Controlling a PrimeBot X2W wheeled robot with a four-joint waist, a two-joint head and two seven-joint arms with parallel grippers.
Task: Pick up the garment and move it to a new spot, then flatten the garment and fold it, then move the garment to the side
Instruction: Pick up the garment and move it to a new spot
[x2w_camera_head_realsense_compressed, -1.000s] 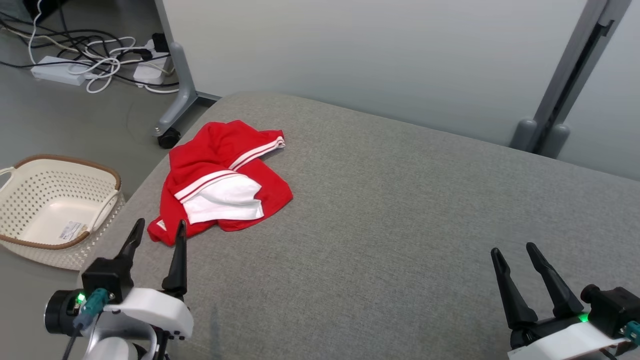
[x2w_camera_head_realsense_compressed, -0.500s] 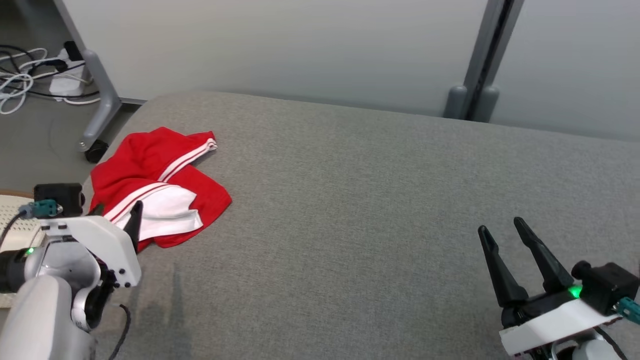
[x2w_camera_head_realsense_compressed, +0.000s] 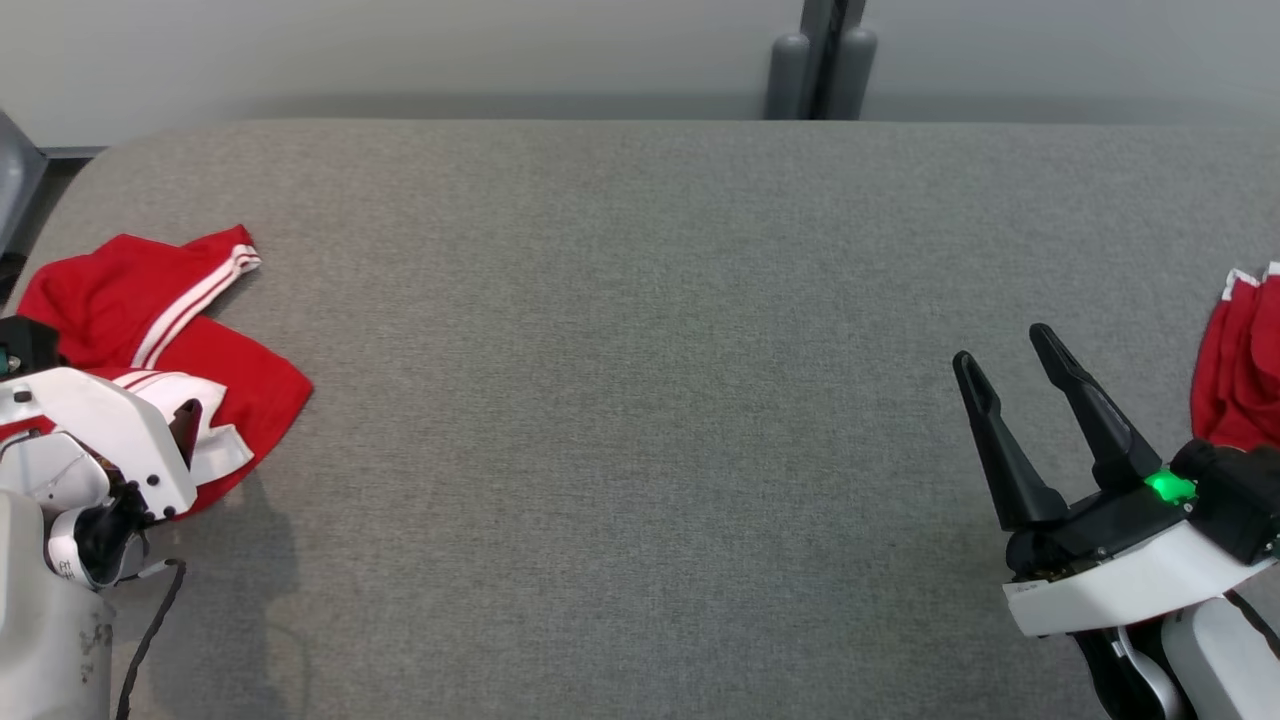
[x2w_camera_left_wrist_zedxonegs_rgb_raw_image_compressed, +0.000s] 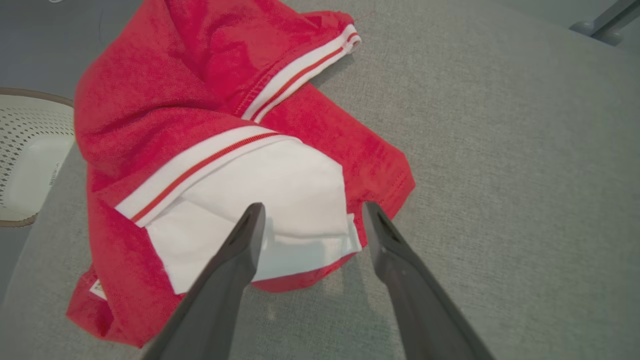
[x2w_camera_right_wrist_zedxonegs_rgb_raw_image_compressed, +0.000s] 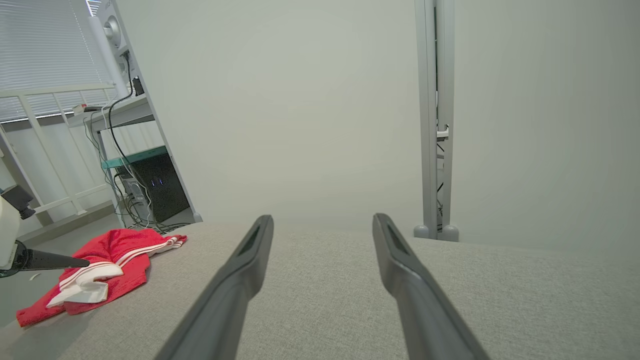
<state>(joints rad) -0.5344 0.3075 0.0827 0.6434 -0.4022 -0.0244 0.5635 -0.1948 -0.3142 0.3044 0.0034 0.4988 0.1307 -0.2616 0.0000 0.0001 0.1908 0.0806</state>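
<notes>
**Left gripper poised over the garment**

The garment (x2w_camera_head_realsense_compressed: 150, 300), red with white stripes and a white panel, lies crumpled at the left end of the grey worktop (x2w_camera_head_realsense_compressed: 640, 400). In the left wrist view one striped hem points away from the gripper and the white panel faces up on the near side.

The left gripper (x2w_camera_left_wrist_zedxonegs_rgb_raw_image_compressed: 312, 210) hangs over the near edge of the garment. Its jaws are spread and hold nothing. One fingertip is over the white panel and the other over the red hem just beside it. A faint shadow of the fingers falls on the cloth. The tips do not touch the garment.

The right gripper (x2w_camera_head_realsense_compressed: 1003, 347) stands well apart from the garment, towards the other end of the worktop. It is likewise released and empty, with its fingers pointing towards the back wall.

A second red cloth (x2w_camera_head_realsense_compressed: 1240, 370) lies at the far end from the garment, just beside the right gripper. A pale perforated basket (x2w_camera_left_wrist_zedxonegs_rgb_raw_image_compressed: 25, 150) sits off the worktop near the garment.
</notes>
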